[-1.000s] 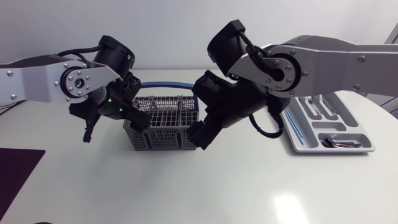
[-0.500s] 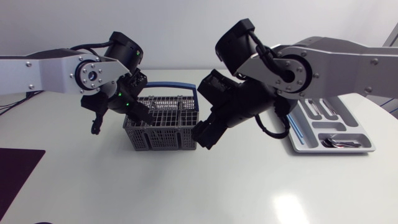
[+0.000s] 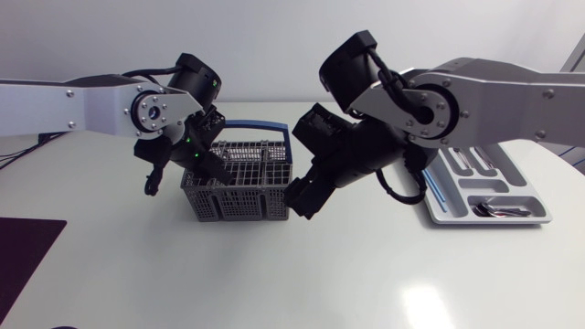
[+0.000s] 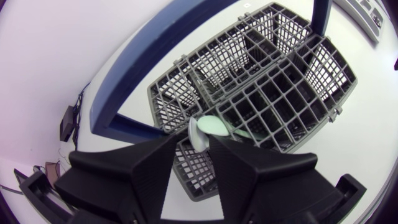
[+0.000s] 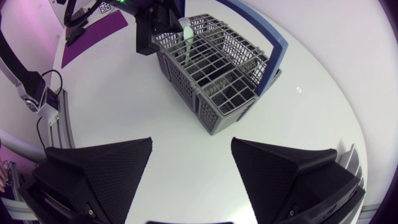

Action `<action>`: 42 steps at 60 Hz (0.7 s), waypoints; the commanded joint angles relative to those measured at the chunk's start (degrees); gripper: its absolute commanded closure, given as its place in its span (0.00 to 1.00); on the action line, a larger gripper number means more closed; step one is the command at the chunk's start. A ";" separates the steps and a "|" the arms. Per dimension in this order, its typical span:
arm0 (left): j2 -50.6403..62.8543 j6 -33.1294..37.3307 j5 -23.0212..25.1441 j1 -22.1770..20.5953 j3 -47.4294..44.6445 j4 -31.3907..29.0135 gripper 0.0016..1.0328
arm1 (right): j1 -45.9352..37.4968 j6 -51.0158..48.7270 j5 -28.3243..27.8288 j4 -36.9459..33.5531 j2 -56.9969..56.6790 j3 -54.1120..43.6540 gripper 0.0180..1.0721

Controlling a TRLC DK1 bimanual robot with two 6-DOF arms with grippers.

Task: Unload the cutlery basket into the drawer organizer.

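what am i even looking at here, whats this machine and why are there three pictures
This is a robot with two arms at a white table. One picture comes from a fixed camera above; the other two from cameras on each arm's wrist, so the black wedges at their lower edge are that arm's own gripper. On the table stand a grey cutlery basket with a blue handle and a grey drawer organizer holding some cutlery. The left gripper is closed on a pale green utensil in the basket. The right gripper is open and empty, beside the basket.
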 commanded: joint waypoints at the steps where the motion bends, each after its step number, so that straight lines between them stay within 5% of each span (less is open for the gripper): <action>1: 1.49 1.05 -0.24 -0.74 2.07 -0.02 0.72 | -0.38 -1.09 -0.20 0.38 -0.65 -1.58 0.13; 12: 2.46 0.87 -0.33 -1.44 1.89 -0.02 0.81 | -0.46 -1.44 -0.11 0.47 -0.74 -1.94 0.13; 32: 2.73 0.52 -0.59 -1.35 2.15 -0.02 0.81 | -0.46 -1.70 -0.11 0.91 -1.53 -2.99 0.13; 42: 2.55 0.26 -0.94 -1.44 2.24 0.07 0.94 | -0.46 -1.70 -0.11 1.00 -1.79 -3.25 0.13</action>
